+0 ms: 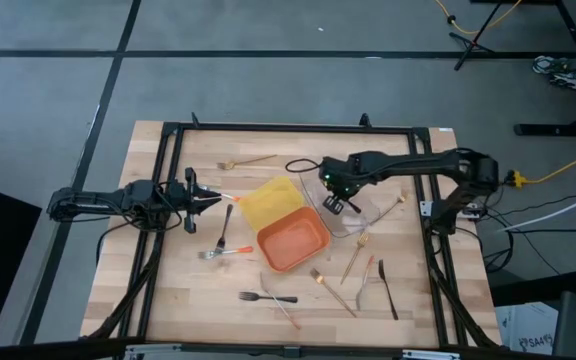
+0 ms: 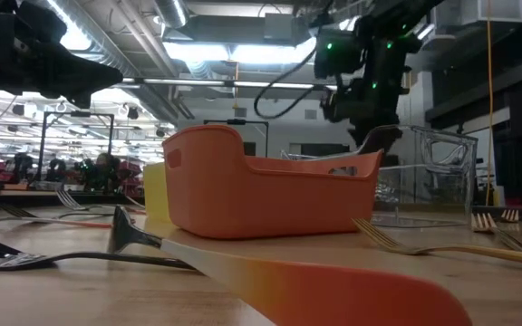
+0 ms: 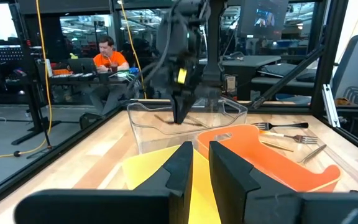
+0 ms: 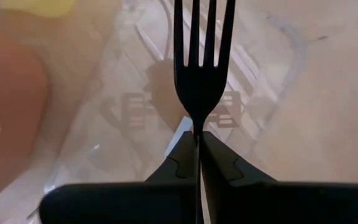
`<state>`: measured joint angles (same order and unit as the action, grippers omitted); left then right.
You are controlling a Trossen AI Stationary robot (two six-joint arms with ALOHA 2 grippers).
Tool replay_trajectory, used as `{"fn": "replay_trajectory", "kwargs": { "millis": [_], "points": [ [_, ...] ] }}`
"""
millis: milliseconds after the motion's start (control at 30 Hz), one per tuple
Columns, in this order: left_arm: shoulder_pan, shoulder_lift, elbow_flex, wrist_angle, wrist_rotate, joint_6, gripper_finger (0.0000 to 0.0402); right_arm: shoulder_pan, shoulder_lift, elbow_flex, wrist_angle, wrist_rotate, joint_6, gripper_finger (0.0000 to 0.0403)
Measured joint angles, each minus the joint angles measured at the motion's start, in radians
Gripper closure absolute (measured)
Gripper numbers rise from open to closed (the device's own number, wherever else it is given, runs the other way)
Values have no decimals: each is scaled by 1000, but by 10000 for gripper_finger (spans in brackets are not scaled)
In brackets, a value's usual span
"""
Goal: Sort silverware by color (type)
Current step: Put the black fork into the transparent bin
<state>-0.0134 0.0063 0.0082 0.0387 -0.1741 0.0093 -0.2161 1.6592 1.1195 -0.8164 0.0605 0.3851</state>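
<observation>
I saw my right gripper (image 4: 197,146) over the clear tray (image 1: 353,218), jaws pinched on a black fork (image 4: 199,62) whose tines pointed ahead. My left gripper (image 3: 201,158) hovered beside the yellow tray (image 1: 266,200), jaws narrow, holding nothing.

High view: looking straight down from far up, showing the whole wooden table (image 1: 178,300). Low view: sitting right at table height, looking flat across, very close to the orange tray (image 2: 261,195). Left wrist view: facing across the table toward the clear tray (image 3: 143,121). Right wrist view: pointing down, very near that same clear tray. Orange tray seen in four views.
</observation>
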Motion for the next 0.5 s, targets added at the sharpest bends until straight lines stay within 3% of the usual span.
{"fn": "replay_trajectory", "kwargs": {
  "millis": [500],
  "points": [
    [0,0,0,0,0,0,356,0,160,-2,78,16,-1,402]
  ]
}}
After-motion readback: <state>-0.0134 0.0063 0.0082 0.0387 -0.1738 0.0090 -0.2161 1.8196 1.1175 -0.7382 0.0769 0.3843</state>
